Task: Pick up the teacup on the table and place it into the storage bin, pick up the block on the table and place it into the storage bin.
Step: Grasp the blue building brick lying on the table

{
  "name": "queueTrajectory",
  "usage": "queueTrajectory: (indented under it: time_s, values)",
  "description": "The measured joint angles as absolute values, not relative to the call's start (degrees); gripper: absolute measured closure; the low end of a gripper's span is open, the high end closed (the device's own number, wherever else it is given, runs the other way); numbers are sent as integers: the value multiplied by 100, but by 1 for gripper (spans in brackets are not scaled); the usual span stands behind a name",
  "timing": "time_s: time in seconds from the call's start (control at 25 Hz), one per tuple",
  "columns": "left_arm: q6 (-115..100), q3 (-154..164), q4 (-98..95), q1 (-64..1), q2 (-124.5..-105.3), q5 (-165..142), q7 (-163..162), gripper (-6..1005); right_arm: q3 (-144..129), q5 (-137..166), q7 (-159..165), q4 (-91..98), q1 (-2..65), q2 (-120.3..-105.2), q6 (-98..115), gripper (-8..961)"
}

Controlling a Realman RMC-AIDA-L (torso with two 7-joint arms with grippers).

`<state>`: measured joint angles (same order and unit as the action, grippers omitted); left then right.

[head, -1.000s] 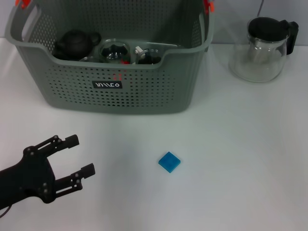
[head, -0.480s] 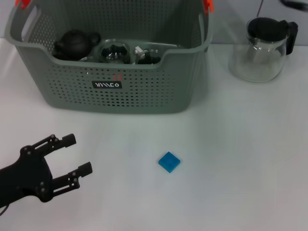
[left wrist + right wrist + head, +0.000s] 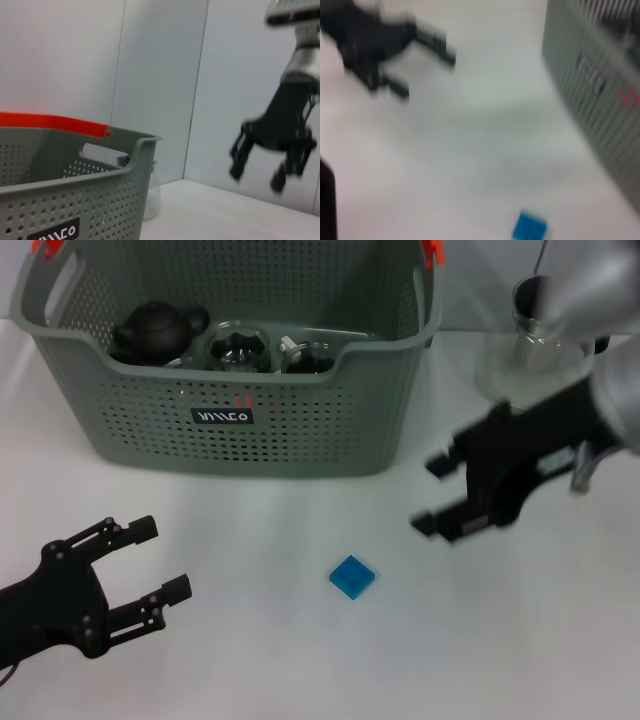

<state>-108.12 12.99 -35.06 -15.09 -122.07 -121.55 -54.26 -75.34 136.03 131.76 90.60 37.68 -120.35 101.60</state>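
Nearest me, my left gripper sits low over the white table, fingers spread wide and holding nothing; I read it as parked. The small flat blue square block lies alone mid-table. My right gripper hangs just beyond it, jaws wide, likely lining up a grasp. Farther back stands the large grey perforated plastic storage bin, where I think the teacup sits among dark teaware, though I can't pick it out.
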Motion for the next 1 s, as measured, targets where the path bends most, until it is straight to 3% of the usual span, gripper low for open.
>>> queueTrajectory:
  time_s: [0.56, 1.0]
  values:
    - [-10768, 1242, -3482, -1504, -12212, -12155, -5396, 201, -8526, 14438, 15913, 6175, 5115, -12071, 9089, 361]
    - [-10757, 1229, -3469, -1521, -12208, -12155, -5396, 201, -9874, 13918, 16173, 5889, 5248, -12077, 8128, 359]
